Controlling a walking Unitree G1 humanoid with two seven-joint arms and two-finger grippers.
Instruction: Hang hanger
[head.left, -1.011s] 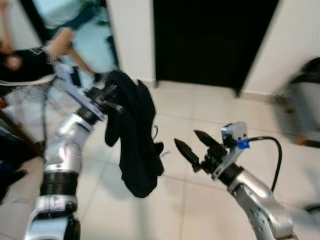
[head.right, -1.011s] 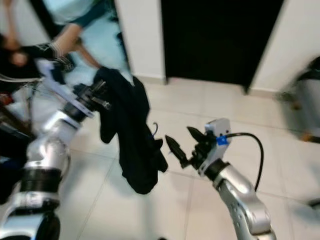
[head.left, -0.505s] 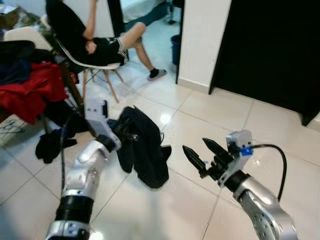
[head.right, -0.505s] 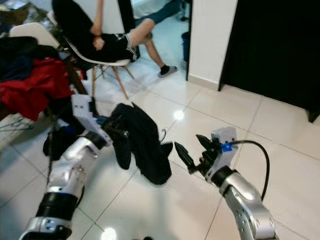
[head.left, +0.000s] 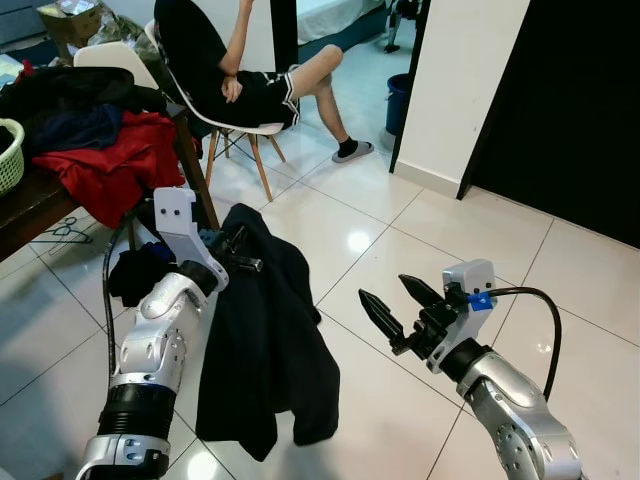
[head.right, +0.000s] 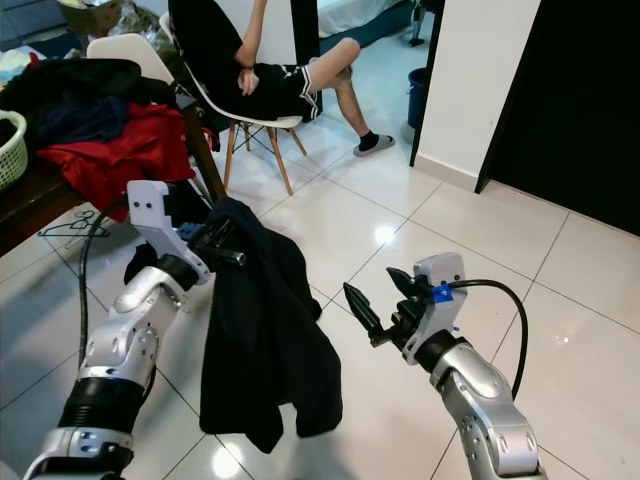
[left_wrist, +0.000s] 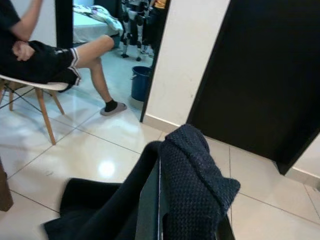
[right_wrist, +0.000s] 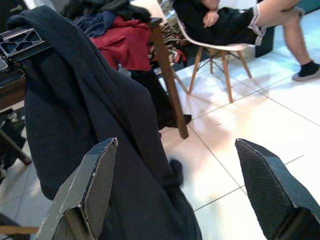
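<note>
A black garment hangs in a long drape from my left gripper, which is raised in front of me and shut on the garment's top. Any hanger inside it is hidden by the cloth. In the left wrist view the dark knit fabric lies over the fingers. My right gripper is held out to the right of the garment, apart from it, open with nothing between its fingers. The right wrist view looks at the garment from the side.
A wooden table at the left carries red and dark clothes and a green basket. A person sits on a white chair behind it. A wire hanger lies beneath the table. A dark doorway is at the right.
The whole view has swung left, bringing the table and the seated person into sight. The garment stays in my left gripper and now hangs closer. The right gripper stays open.
</note>
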